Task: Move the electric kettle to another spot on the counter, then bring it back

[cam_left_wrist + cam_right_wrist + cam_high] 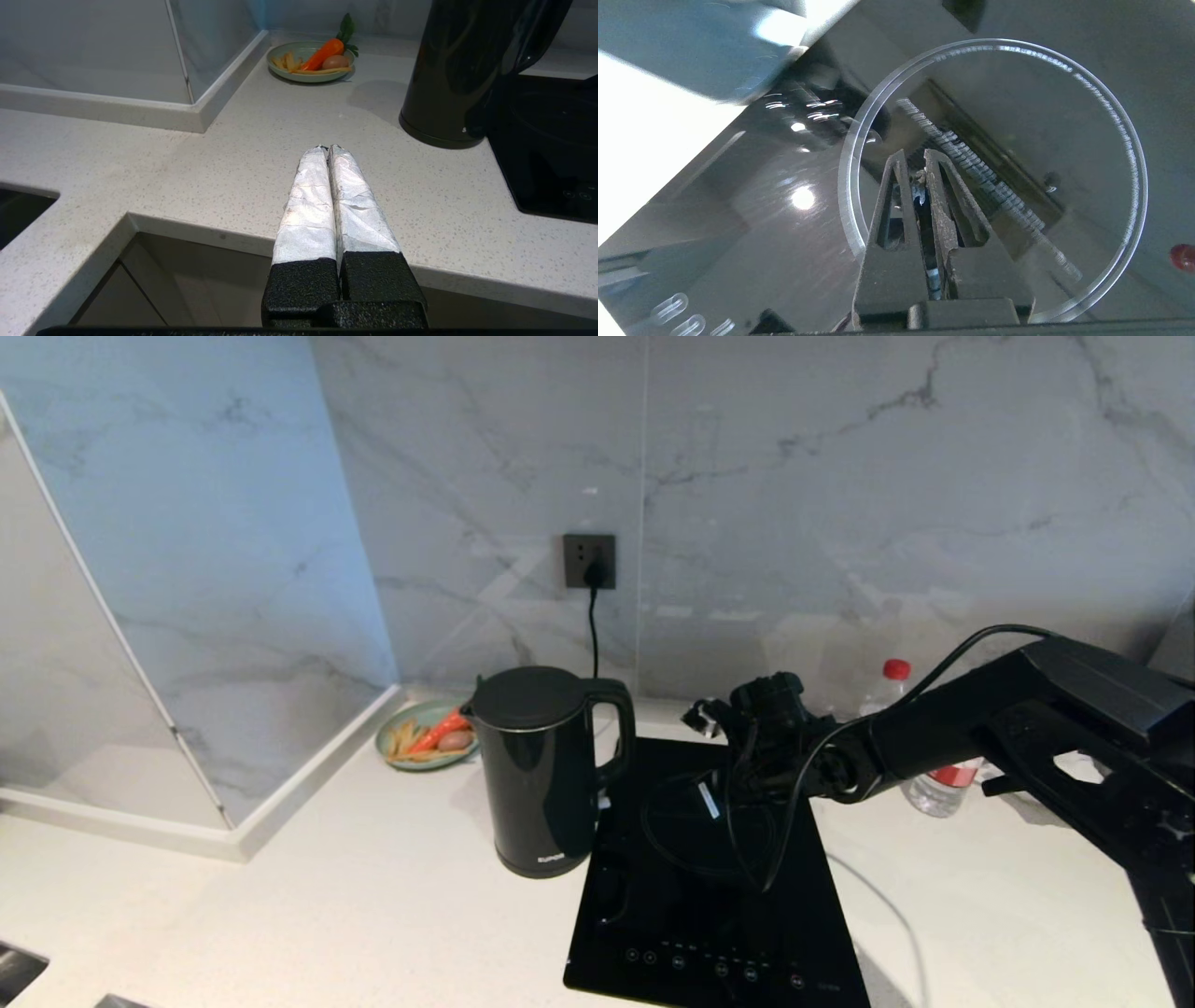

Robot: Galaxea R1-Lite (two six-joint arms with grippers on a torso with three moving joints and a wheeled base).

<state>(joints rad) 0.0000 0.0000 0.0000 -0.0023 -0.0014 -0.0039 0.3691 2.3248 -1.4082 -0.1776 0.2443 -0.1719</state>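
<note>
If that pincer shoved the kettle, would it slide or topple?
The kettle is tall and roughly straight-sided, so a high push could probably tip it. Its glossy body looks slippery. The loop handle seems the surer hold.

Head view: high, facing the wall. Left wrist: low at counter edge, sharing the kettle. Right wrist: close above cooktop.

Plate of carrot and egg sitting in the counter's back corner; cooktop lying mid-counter; bottle standing behind; socket holding plug.
</note>
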